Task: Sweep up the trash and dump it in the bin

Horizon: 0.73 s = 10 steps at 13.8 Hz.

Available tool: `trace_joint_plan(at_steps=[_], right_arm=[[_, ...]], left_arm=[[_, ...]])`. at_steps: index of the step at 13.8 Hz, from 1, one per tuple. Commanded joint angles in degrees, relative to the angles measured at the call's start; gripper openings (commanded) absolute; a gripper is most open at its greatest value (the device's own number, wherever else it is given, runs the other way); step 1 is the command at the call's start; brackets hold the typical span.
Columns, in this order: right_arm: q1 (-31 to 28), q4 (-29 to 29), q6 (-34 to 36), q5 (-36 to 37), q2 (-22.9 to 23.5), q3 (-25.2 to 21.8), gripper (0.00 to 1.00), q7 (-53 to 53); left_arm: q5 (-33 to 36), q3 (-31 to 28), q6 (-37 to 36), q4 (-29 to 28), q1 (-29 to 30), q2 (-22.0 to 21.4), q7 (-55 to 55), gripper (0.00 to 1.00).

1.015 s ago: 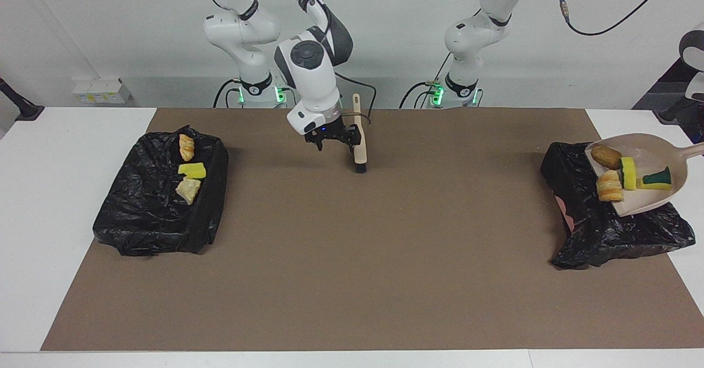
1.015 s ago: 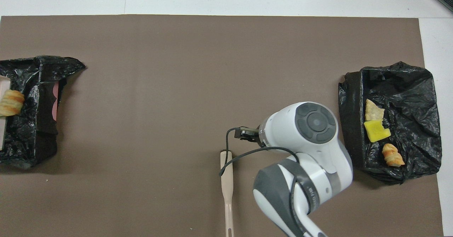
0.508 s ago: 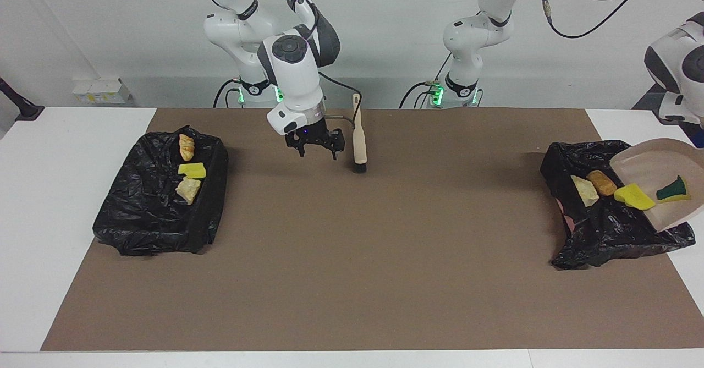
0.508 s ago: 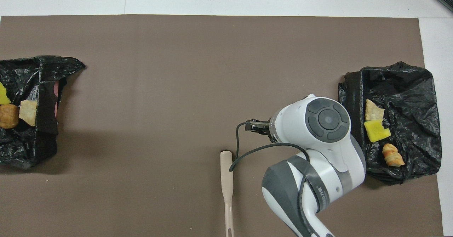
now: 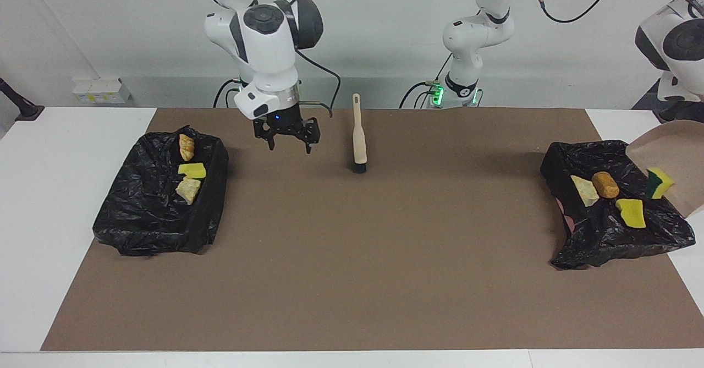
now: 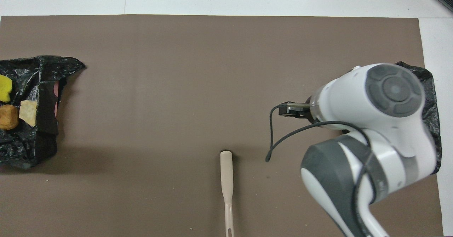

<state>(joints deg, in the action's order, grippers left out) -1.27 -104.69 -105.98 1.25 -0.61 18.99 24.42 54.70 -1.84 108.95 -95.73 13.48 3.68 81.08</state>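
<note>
The beige dustpan [image 5: 674,159] hangs steeply tipped over the black-bagged bin [image 5: 572,247] at the left arm's end. Its handle and my left gripper lie outside both views. A green-and-yellow sponge wedge [image 5: 659,182] clings at the pan's lower lip. Trash lies in that bin [image 6: 46,123]: a pale lump [image 5: 584,190], a brown lump [image 5: 605,184] and a yellow sponge chunk [image 5: 631,213]. My right gripper [image 5: 290,147] hangs open and empty over the mat, between the brush [image 5: 358,137] and the other bin.
A second black-bagged bin [image 5: 137,230] at the right arm's end holds two tan lumps and a yellow chunk. The brush [image 6: 226,180] lies on the brown mat [image 5: 352,258] close to the robots. In the overhead view the right arm covers most of that second bin.
The dustpan tipped steeper and three scraps slid from it into the bin. The right gripper rose and moved away from the brush toward its own end of the table.
</note>
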Motion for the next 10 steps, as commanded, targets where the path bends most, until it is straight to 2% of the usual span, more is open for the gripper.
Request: trace_joint_plan(at_steps=[1,4,7,9,10], right_arm=[[1.6,4.5,6.7,0.5,-1.6,-7.0,1.00,-8.2],[4.8,7.5,11.0,0.6,-2.7,-15.2,1.00,-12.0],[4.8,13.2,15.4,0.7,-2.7,-18.2,1.00,-14.1],[4.8,17.0,19.7,0.7,-2.7,-20.4,1.00,-20.7],[4.4,16.9,20.0,0.7,-2.7,-20.7,1.00,-22.6]], left_arm=[[-2.3,0.5,-2.2,-1.0,-0.7,-1.5,-2.3,0.00],[-6.0,1.9,-3.7,-0.9,-0.7,-1.6,-5.1,0.00],[-13.8,3.0,-6.9,-0.9,-1.5,-1.6,-13.0,0.00],[-19.3,3.4,-8.6,-1.0,-2.3,-1.6,-19.2,0.00],[-22.6,3.5,-9.4,-1.1,-2.9,-1.6,-22.5,0.00]])
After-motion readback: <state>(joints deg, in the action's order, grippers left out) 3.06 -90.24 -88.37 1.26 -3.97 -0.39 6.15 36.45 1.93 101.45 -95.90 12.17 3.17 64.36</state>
